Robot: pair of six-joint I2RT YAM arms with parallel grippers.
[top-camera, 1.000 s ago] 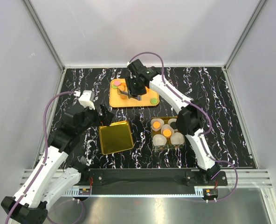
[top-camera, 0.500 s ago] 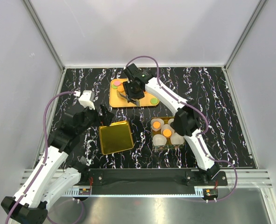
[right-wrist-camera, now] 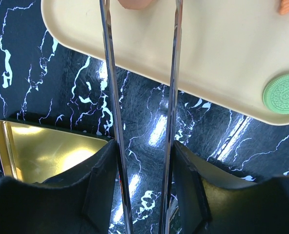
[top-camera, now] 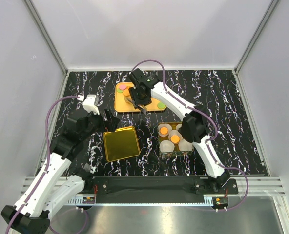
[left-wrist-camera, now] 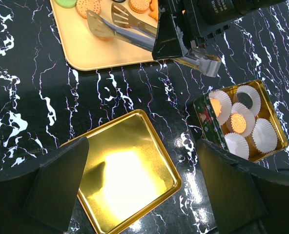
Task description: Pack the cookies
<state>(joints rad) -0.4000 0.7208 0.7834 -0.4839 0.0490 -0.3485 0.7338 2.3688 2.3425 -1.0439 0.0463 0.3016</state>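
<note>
While the right claw [right-wrist-camera: 145, 170] pinches a pair of tongs [right-wrist-camera: 109, 97], their arms reach ahead over a tray [right-wrist-camera: 222, 58], with an orange cookie [right-wrist-camera: 134, 4] between them and a green cookie [right-wrist-camera: 283, 93] to the claw's right. The left claw [left-wrist-camera: 147, 187] hangs wide open above a gold lid [left-wrist-camera: 125, 180]. Ahead to its right, a tin [left-wrist-camera: 201, 105] holds paper cups [left-wrist-camera: 247, 96] and cookies [left-wrist-camera: 238, 122].
</note>
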